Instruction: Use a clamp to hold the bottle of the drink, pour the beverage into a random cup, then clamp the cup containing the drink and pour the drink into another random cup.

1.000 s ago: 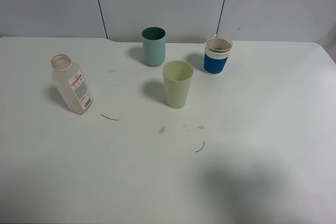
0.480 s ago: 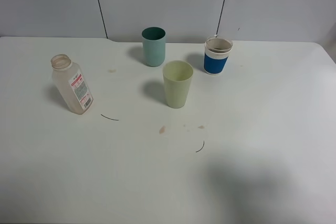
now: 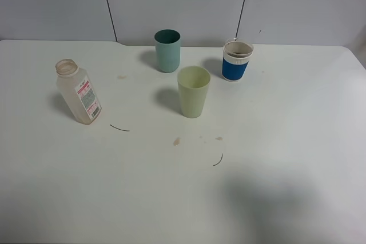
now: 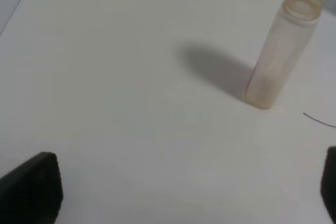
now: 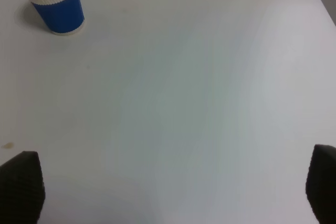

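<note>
One clear bottle point(image 3: 79, 92), uncapped, pink-printed label

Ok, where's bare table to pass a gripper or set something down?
Bare: the wide near half below the dark arc marks. Crowded: the far middle, where the teal cup, pale green tapered cup and blue-and-white cup cluster; the clear plastic bottle stands apart, left.
</note>
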Robot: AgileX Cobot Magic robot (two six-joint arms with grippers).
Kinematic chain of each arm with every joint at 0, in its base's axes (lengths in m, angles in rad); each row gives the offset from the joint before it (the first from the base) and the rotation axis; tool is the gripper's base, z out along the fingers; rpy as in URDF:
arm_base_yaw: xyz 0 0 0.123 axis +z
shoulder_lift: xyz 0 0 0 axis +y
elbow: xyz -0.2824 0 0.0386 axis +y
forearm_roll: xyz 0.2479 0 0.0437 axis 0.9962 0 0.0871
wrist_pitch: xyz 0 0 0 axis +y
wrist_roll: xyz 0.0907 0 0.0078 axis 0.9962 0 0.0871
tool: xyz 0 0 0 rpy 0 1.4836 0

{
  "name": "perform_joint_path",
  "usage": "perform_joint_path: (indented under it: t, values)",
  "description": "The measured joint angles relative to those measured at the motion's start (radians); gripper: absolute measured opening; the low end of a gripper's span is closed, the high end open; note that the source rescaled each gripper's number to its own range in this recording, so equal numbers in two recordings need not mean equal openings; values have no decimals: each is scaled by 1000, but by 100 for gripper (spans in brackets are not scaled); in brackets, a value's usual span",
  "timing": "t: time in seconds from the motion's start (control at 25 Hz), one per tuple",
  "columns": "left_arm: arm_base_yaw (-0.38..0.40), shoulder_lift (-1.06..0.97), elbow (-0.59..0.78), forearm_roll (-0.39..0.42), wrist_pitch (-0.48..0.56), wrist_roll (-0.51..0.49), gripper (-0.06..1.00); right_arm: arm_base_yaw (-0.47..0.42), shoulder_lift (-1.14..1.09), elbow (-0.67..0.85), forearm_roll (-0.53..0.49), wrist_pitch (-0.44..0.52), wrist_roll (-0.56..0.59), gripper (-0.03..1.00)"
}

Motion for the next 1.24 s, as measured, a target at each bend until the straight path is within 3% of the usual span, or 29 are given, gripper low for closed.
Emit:
perform_joint_path:
  t: [1.24]
  values:
    - [0, 0, 0, 0, 0, 0, 100, 0, 0, 0, 0, 0, 0, 100]
